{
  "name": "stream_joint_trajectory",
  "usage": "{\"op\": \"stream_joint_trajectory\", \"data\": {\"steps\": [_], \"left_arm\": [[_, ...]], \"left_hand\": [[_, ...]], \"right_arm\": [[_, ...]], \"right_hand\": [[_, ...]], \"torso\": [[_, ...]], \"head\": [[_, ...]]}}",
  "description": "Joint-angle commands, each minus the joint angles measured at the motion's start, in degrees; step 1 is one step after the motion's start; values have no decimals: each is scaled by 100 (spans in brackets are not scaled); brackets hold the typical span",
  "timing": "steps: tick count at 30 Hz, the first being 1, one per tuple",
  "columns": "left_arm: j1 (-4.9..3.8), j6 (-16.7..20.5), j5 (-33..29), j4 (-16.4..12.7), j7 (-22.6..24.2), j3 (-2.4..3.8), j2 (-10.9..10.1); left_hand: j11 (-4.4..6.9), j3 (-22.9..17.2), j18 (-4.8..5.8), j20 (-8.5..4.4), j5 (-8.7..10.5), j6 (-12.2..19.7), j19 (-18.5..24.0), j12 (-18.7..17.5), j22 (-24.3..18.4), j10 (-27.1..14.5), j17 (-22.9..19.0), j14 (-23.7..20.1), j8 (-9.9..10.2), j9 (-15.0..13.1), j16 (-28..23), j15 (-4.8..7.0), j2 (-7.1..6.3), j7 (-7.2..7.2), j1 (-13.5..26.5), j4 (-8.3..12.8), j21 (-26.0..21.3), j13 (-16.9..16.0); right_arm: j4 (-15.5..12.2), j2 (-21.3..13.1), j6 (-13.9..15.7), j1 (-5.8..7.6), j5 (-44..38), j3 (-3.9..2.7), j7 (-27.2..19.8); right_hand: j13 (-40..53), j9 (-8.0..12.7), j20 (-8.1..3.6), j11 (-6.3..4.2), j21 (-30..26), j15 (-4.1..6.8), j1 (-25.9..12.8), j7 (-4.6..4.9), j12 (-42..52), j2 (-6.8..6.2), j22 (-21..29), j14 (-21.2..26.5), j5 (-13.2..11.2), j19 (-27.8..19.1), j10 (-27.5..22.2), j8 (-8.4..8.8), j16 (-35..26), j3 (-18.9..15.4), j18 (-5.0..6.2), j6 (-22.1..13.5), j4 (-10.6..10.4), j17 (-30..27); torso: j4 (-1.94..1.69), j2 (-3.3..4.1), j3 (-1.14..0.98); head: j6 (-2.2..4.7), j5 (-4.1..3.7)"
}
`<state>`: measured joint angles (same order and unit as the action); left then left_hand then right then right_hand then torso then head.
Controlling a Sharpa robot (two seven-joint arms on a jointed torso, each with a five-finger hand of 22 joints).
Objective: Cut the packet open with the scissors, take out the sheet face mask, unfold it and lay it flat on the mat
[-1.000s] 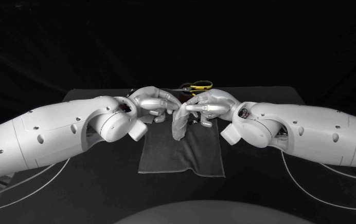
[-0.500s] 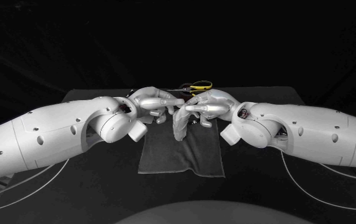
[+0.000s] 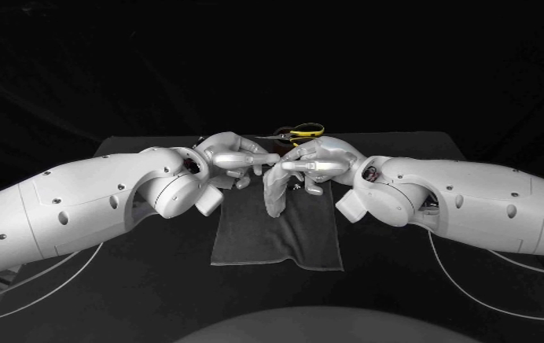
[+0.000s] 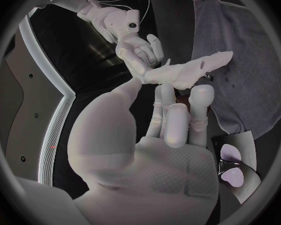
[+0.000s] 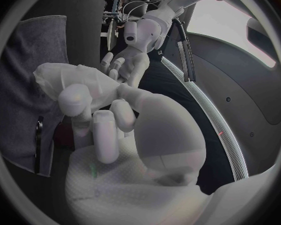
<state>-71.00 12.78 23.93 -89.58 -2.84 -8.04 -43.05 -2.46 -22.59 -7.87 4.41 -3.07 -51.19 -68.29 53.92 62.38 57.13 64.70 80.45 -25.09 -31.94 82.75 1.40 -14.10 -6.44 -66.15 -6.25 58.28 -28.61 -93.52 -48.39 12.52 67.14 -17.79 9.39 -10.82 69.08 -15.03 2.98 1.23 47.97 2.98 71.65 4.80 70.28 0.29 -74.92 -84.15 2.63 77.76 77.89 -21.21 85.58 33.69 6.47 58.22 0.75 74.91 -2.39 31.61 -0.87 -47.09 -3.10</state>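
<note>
Head view: left hand and right hand meet above the mat's far end, both pinching the crumpled sheet face mask, whose long axis hangs straight down. Yellow-handled scissors lie behind them on the surface. Left wrist view: the mask sticks out lengthwise from where the hands meet, its other end free. Right wrist view: right fingers clamp its bunched end.

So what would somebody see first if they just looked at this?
Two big silver hands meet in the middle: the left hand and right hand join at a pale sheet face mask, which dangles over the dark mat. Behind them, the scissors with yellow handles lie on the table.
</note>
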Motion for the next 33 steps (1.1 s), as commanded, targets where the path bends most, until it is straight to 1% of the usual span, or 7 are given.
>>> {"op": "stream_joint_trajectory", "data": {"steps": [1, 13, 20, 22, 27, 30, 33], "left_arm": [[-1, 57, 224, 1, -63, 2, 16], [-1, -218, 232, 4, 72, 3, 57], [0, -361, 205, 3, 149, 3, 62], [0, -389, 190, 1, 162, 3, 63], [0, -444, 121, 3, 179, 3, 58], [0, -445, 19, 7, 190, 4, 57], [0, -431, -69, 14, 220, 4, 60]], "left_hand": [[1, 52, -14, 32, 22, -7, -5, 40, -10, -40, 7, -9, -40, -14, -21, -34, 18, -6, -101, -11, -29, -12], [63, 104, -16, 11, 21, -67, -12, 64, -21, -38, 14, -6, -88, 15, -20, 11, 172, 68, -322, -97, -43, 3], [87, 130, -30, -9, 21, -102, 35, 0, -80, -38, -56, -42, -40, 102, -47, 35, 229, 91, -380, -190, -117, 52], [103, 101, -30, -16, 20, -148, 45, -27, -88, -32, -62, -51, -28, 144, -53, 46, 290, 110, -481, -199, -131, 74], [179, -243, -30, -53, 18, -360, 41, -117, -82, -15, -65, -60, -36, 260, -58, 113, 577, 197, -1010, -40, -132, 145], [208, -770, -32, -89, 25, -438, 52, -238, -76, 51, -77, -70, -72, 317, -68, 143, 797, 178, -1317, 192, -131, 238], [197, -1014, -31, -99, 25, -398, 63, -328, -66, 110, -80, -76, -126, 292, -71, 134, 785, 133, -1291, 288, -124, 301]], "right_arm": [[-12, 5, -17, 1, -45, -6, -47], [27, 60, 2, 0, -81, -6, -22], [45, 83, 12, -1, -94, -6, -4], [45, 85, 14, -2, -96, -6, -3], [48, 85, 22, -3, -99, -6, -2], [51, 85, 25, -3, -103, -6, 0], [53, 86, 27, -4, -109, -6, 3]], "right_hand": [[10, -272, -7, -91, 9, 31, -10, 1, 31, 48, -196, -438, 15, 15, 135, -305, 14, 35, 49, 45, 2, 987], [8, -277, -8, -91, 6, 32, -15, 1, 28, 47, -196, -438, 15, 15, 136, -310, 11, 43, 50, 41, 8, 984], [8, -277, -8, -91, 6, 32, -15, 1, 28, 47, -196, -438, 15, 15, 136, -310, 11, 43, 50, 41, 8, 984], [17, -280, -8, -91, 14, 32, -18, 2, 34, 48, -198, -439, 15, 18, 140, -313, 13, 49, 48, 37, 11, 987], [17, -280, -8, -91, 14, 32, -18, 2, 34, 48, -198, -439, 15, 18, 140, -313, 13, 49, 48, 37, 11, 987], [17, -280, -8, -91, 14, 32, -18, 2, 34, 48, -198, -439, 15, 18, 140, -313, 13, 49, 48, 37, 11, 987], [17, -280, -8, -91, 14, 32, -18, 2, 34, 48, -198, -439, 15, 18, 140, -313, 13, 49, 48, 37, 11, 987]], "torso": [[0, 1, 2], [-4, -3, 1], [-2, 1, 4], [-2, 1, 2], [0, 1, 1], [0, -1, 2], [0, -4, -1]], "head": [[-8, -2], [-20, 4], [-16, 7], [-17, 5], [-30, 10], [-30, 6], [-23, 15]]}}
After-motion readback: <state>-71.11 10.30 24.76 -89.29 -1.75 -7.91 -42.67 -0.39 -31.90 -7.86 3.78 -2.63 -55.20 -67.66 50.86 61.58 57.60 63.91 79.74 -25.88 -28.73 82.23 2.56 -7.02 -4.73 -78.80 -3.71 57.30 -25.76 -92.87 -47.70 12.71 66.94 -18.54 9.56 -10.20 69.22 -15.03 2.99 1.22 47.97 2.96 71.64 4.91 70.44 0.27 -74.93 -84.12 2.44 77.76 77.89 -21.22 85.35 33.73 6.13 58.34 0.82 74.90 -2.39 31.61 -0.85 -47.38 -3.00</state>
